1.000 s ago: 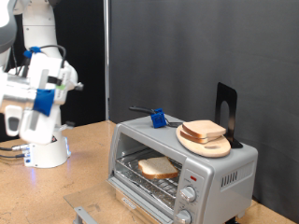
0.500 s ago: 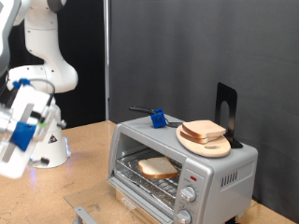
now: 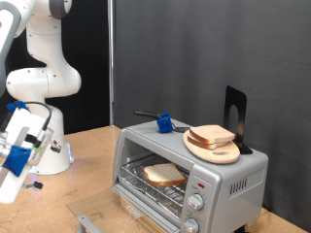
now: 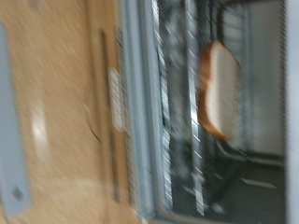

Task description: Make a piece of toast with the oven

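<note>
Toast (image 3: 164,175) lies flat on the wire rack (image 3: 146,184) inside the boxy silver-grey oven (image 3: 228,184), pale crumb ringed by tan crust, its longer side running along the rack's width. Two more slices rest on a round wooden plate (image 3: 216,150) on the oven's top. Over the wooden desk (image 3: 87,175) at the exterior view's left hangs the pincer (image 3: 8,186); it is released.

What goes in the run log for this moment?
toast: on rack in oven | door: open | gripper: exterior view's left, away from oven, holds nothing visible | two other slices: on plate atop oven
</note>
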`<state>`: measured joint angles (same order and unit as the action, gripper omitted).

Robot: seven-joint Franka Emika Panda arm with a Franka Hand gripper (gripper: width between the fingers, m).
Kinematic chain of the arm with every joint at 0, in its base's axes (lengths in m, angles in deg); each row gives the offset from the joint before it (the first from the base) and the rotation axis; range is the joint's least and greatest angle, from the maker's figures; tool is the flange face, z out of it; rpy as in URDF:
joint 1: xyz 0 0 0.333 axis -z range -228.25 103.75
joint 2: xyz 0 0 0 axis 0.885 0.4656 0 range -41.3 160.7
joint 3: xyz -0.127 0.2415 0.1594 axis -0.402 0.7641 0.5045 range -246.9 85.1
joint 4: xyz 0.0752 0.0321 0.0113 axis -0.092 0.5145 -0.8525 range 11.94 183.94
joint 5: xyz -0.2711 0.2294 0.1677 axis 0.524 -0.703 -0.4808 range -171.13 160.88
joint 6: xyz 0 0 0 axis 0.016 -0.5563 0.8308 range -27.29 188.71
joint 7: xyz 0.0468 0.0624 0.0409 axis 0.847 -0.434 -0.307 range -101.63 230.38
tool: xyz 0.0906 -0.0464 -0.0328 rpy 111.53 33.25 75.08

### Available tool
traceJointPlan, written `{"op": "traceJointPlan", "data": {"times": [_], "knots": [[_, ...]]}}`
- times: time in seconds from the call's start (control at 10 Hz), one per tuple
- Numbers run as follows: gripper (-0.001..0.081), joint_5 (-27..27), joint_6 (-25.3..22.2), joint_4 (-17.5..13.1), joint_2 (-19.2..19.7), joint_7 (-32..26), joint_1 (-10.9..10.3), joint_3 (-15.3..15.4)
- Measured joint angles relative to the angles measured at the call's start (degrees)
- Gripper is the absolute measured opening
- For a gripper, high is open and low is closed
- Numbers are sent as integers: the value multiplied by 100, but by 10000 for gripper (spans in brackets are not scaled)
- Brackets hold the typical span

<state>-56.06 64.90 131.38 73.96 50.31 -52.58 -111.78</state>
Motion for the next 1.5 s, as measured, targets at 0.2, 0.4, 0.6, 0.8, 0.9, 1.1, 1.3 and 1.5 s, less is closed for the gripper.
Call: {"op": "traceJointPlan", "data": {"times": [0.2, 0.4, 0.6, 0.8, 0.9, 1.1, 1.3, 1.5], "knots": [[682, 196, 387, 95, 193, 123, -7, 16], [682, 21, 604, 195, 386, -199, -6, 50], [682, -40, 624, 212, 575, -554, -5, 79], [682, -51, 667, 240, 728, -820, -5, 107], [682, -81, 746, 275, 778, -884, -7, 135], [682, -259, 1090, 442, 843, -978, -27, 253], [682, -435, 1291, 663, 854, -1158, -48, 421], [682, -570, 1362, 898, 845, -1298, -89, 594]]}}
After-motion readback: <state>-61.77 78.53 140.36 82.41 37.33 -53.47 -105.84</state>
